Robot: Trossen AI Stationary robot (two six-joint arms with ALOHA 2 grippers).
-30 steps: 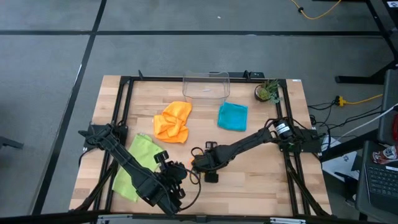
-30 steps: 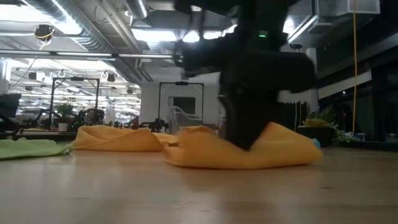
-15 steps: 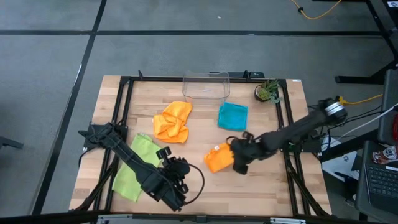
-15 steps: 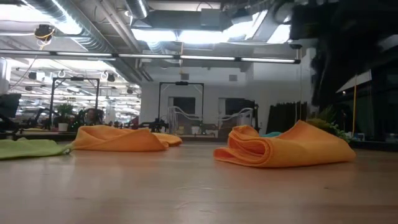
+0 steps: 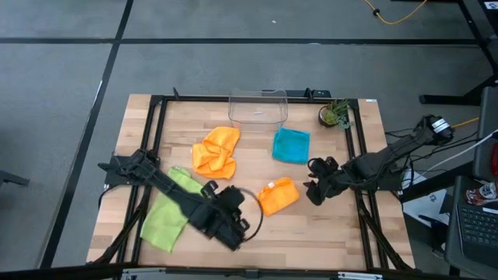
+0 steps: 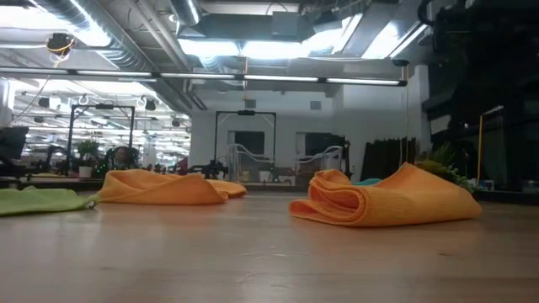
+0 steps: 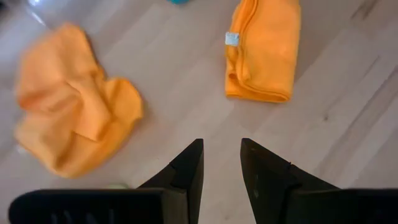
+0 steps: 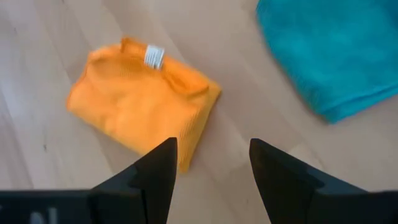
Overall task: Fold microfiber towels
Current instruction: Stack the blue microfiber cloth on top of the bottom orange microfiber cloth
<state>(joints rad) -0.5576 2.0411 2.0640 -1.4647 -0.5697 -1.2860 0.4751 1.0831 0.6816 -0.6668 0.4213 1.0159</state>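
The right gripper (image 5: 317, 187) let go of the folded orange towel (image 5: 278, 195) after carrying it rightward from the table's front middle, then drew back to its right, fingers apart over bare wood. The left gripper (image 5: 233, 222) shifted slightly right and away from the front edge, toward that towel.

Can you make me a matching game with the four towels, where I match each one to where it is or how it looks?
Things:
1. folded orange towel
2. crumpled orange towel
3. teal towel
4. lime green towel

Places or states:
A. partly under the left arm
B. lying right in front of the clear bin
C. neat bundle between the two grippers
D. bunched up in a heap, left of the teal one

Pairs: 1-C, 2-D, 3-B, 4-A
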